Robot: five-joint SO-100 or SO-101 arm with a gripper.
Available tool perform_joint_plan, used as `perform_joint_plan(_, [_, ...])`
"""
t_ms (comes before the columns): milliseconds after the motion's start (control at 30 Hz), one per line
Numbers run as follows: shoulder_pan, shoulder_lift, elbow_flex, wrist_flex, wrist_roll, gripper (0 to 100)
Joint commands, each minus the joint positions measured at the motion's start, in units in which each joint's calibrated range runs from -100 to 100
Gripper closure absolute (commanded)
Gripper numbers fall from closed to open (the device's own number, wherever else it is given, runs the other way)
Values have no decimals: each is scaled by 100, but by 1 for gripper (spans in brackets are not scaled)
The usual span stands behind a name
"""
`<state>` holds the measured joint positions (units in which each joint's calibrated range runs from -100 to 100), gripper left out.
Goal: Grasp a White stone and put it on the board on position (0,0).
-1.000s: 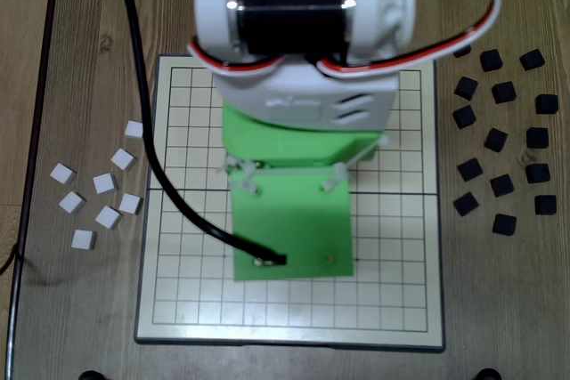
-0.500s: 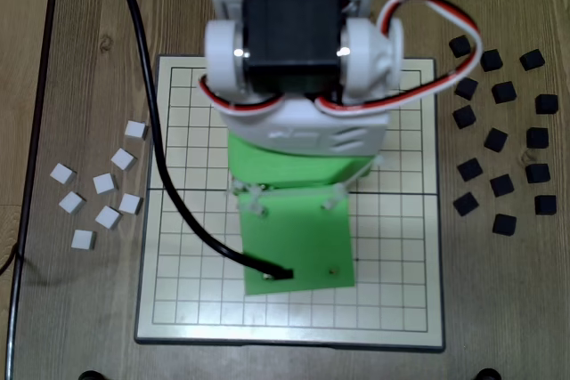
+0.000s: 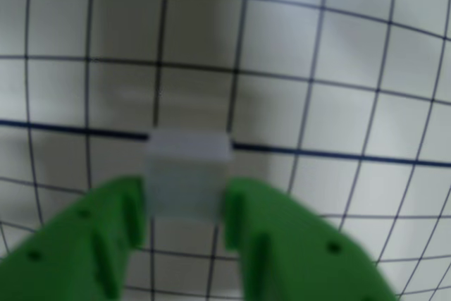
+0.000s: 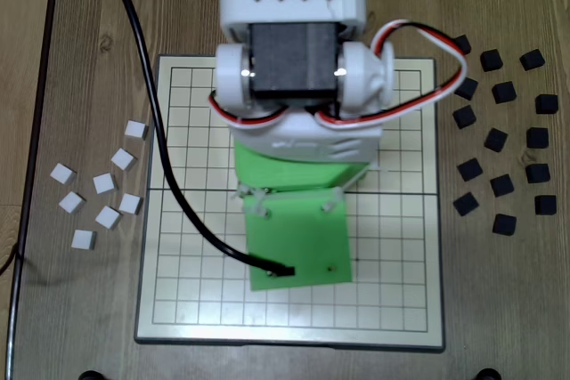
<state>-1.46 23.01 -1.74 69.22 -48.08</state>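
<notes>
Since the earlier pictures the arm has come down toward the board in the fixed view, its white housing with square holes now showing at the top edge and its green plate sitting a little lower over the board (image 4: 169, 309).

In the wrist view the green claw (image 3: 184, 211) is closed narrowly on the White stone (image 3: 186, 181), pinching it from both sides at the lower centre of the frame. The stone hangs over the grid, just at the darker seam line that crosses the picture; whether it touches the surface cannot be told, as the view is blurred.

In the fixed view the board lies in the middle of a wood-grain counter (image 4: 80, 309). Eight loose white tiles (image 4: 104, 184) are scattered at the middle left, off the board, and black tiles (image 4: 502, 140) are scattered at the right. A black cable (image 4: 156, 140) runs from the upper left down to the green plate, and a dark strip edges the counter's left side.
</notes>
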Motion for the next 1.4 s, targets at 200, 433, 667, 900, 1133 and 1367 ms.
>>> perform_joint_plan(200, [105, -279, 242, -320, 49, 94])
perform_joint_plan(433, [168, -271, 281, -353, 93, 94])
perform_joint_plan(667, [168, -262, 300, -353, 88, 94])
perform_joint_plan(900, [150, -271, 358, -419, 73, 94])
perform_joint_plan(1133, [141, -288, 426, -469, 63, 94])
perform_joint_plan(1367, [150, -254, 435, -518, 68, 94])
